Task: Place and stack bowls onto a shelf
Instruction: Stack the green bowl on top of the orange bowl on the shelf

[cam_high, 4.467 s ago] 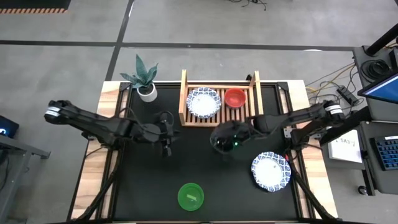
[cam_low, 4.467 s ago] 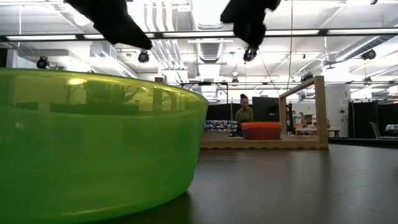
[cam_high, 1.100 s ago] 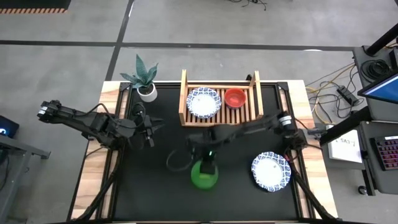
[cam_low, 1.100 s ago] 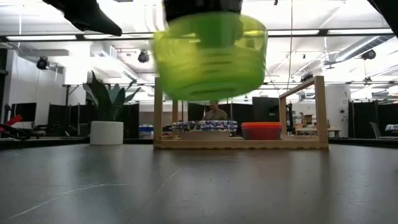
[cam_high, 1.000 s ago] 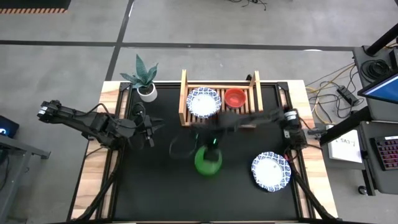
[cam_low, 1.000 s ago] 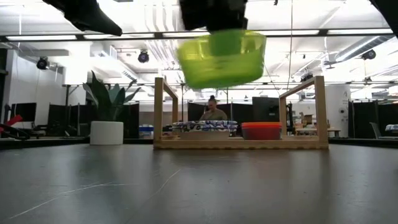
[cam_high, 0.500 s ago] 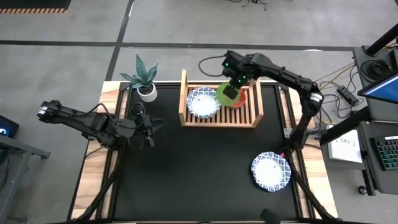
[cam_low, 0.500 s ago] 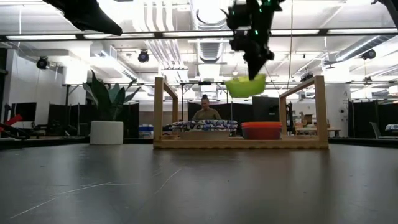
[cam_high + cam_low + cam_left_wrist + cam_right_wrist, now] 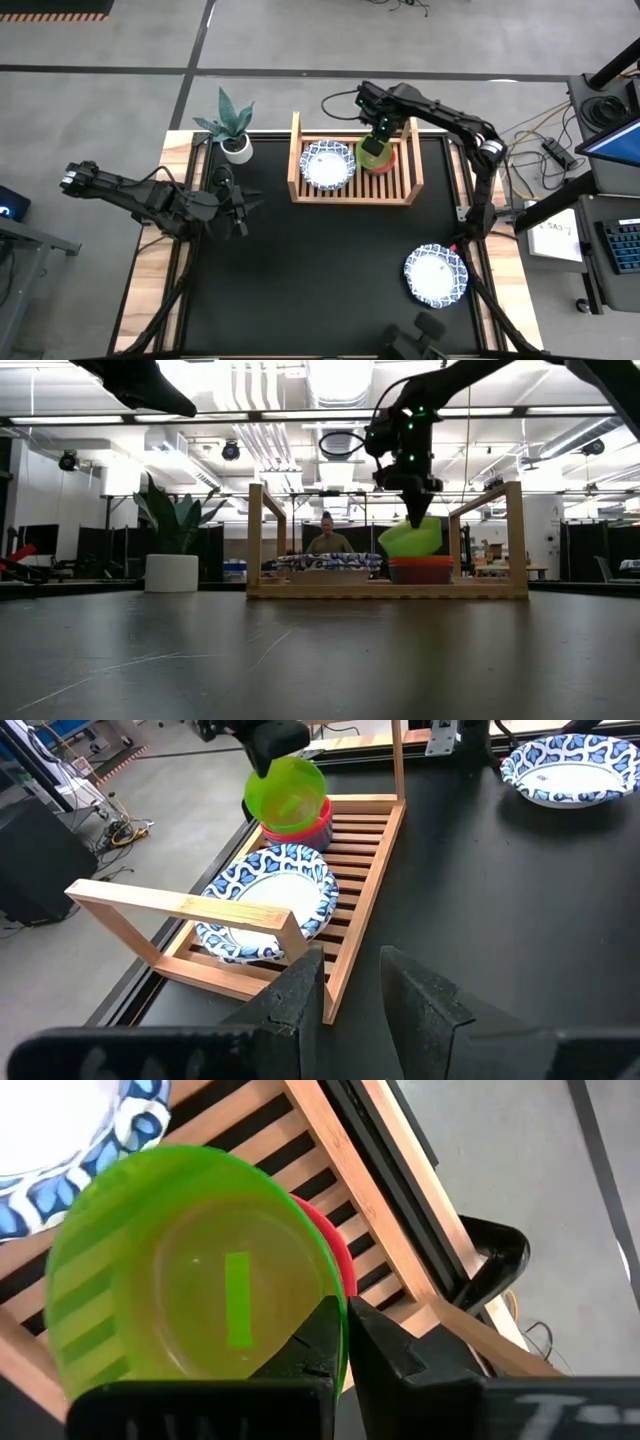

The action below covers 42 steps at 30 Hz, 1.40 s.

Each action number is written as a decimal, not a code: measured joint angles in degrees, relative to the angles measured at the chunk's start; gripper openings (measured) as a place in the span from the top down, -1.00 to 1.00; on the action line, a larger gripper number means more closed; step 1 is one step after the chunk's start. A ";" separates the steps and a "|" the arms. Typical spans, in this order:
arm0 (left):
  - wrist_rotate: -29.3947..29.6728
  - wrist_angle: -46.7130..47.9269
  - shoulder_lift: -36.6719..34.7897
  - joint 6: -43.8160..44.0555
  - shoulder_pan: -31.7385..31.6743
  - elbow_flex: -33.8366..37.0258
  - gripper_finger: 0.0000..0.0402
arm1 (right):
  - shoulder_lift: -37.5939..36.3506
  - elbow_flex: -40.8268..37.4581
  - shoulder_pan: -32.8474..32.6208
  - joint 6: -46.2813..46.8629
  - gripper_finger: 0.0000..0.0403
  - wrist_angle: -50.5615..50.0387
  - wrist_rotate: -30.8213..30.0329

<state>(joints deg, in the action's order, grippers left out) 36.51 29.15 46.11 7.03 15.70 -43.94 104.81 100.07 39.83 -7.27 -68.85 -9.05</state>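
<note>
The green bowl [image 9: 372, 156] is tilted over the red bowl [image 9: 420, 571] at the right end of the wooden shelf [image 9: 353, 190]. My right gripper [image 9: 378, 138] is above it and shut on its rim. One white bowl with a blue rim [image 9: 327, 164] rests by its base on the shelf's slats, left of the red bowl. A second one [image 9: 436, 275] lies on the table at the near right. My left gripper [image 9: 238, 203] hovers open over the table's left side. My right gripper pinches the green bowl's rim [image 9: 340, 1302], with one finger [image 9: 318, 1338] inside the bowl and the other [image 9: 388, 1348] outside. The fingers come from above, pointing down. The bowl [image 9: 412, 538] hangs tilted below them, its underside down in the red bowl [image 9: 320, 823].
A potted plant in a small white pot [image 9: 237, 148] stands at the far left, beside the shelf. The shelf's raised side rails [image 9: 516, 538] stand close to either side of the bowls. The black mat [image 9: 300, 270] lies between the shelf and the near edge.
My right gripper has carried the green bowl from the tabletop near the near edge toward the far edge, over the shelf, then down onto the red bowl. The bowl has tipped from level to tilted.
</note>
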 joint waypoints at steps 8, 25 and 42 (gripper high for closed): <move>0.00 0.05 0.00 -0.04 0.00 0.00 0.58 | 1.38 0.00 0.72 0.20 0.63 0.84 -0.02; 0.00 -0.87 0.00 -0.56 0.00 0.00 0.58 | -5.24 0.01 -5.07 3.44 0.80 2.33 -7.49; -0.02 -1.27 0.00 -1.44 0.00 0.00 0.58 | 6.55 -0.13 -1.68 4.17 0.96 5.40 -11.97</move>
<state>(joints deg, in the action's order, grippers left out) 36.49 27.88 46.11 5.59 15.70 -43.94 111.36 99.94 38.15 -3.10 -63.45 -21.02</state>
